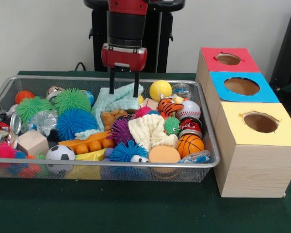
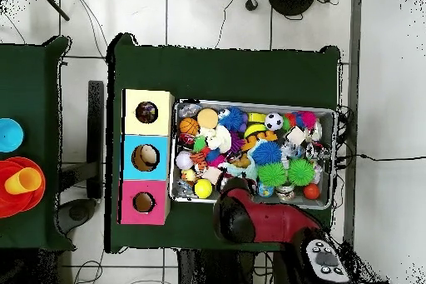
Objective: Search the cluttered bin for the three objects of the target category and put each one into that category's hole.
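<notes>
At the front of the wire bin (image 1: 111,171) on the green bench (image 1: 136,208), a soccer ball (image 1: 60,153) and a blue spiky ball (image 1: 127,151) press against the mesh, which blurs whatever lies low behind it. An orange disc (image 1: 164,154) and a basketball (image 1: 189,145) sit just right of them; a cream cloth (image 1: 148,131) covers what is under it. At the left rim a crushed can (image 1: 1,138) is partly cut off. Mid-bin lie a large blue spiky ball (image 1: 75,123), two green ones (image 1: 72,99), a baseball (image 1: 189,110) and a tiger-striped toy (image 1: 170,107). Farther back a pale blue cloth (image 1: 117,99) lies bunched beside a yellow ball (image 1: 160,90). The gripper (image 1: 123,83) hangs over that cloth, jaws parted with the tips at its folds, nothing between them. Right of the bin, touching it, stands a row of boxes: yellow (image 1: 259,141) nearest, then blue (image 1: 240,87), then red (image 1: 228,59), each with a round hole. From overhead the arm (image 2: 250,218) hides the gripper and the bin's near edge, but something small shows down inside the yellow hole (image 2: 146,112) and the blue hole (image 2: 145,158), unseen from the front.
</notes>
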`<state>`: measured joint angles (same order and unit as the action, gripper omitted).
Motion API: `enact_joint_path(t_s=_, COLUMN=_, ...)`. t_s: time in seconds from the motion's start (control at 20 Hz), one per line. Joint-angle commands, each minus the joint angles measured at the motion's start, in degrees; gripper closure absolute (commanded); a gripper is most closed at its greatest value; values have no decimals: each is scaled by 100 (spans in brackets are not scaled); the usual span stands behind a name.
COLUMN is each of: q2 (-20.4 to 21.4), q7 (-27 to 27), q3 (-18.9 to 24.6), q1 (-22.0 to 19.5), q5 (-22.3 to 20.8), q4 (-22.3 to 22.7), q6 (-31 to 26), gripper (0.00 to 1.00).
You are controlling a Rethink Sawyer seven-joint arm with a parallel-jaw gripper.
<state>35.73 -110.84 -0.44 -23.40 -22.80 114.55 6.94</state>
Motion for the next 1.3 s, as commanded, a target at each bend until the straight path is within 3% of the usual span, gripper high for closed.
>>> enact_joint_path(t_s=0.05, q2=-1018, q7=-816, q3=-124, q1=36, q5=124, q4=-747, q6=1066, gripper=0)
enact_joint_path(t_s=0.65, q2=-2445, q7=-637, q3=-612, q1=-9, q5=173, q4=-1112, q6=2296, gripper=0)
enact_joint_path(t_s=0.95, q2=-2628, q7=-619, q3=-776, q1=21, q5=278, q4=-1101, q6=2312, gripper=0)
enact_joint_path(t_s=1.0, q2=-2628, q7=-621, q3=-860, q1=95, q5=361, q4=-1085, q6=2320, gripper=100)
enact_joint_path(t_s=1.3, q2=-2420, q7=-659, q3=-1088, q1=352, q5=733, q4=-900, q6=2044, gripper=100)
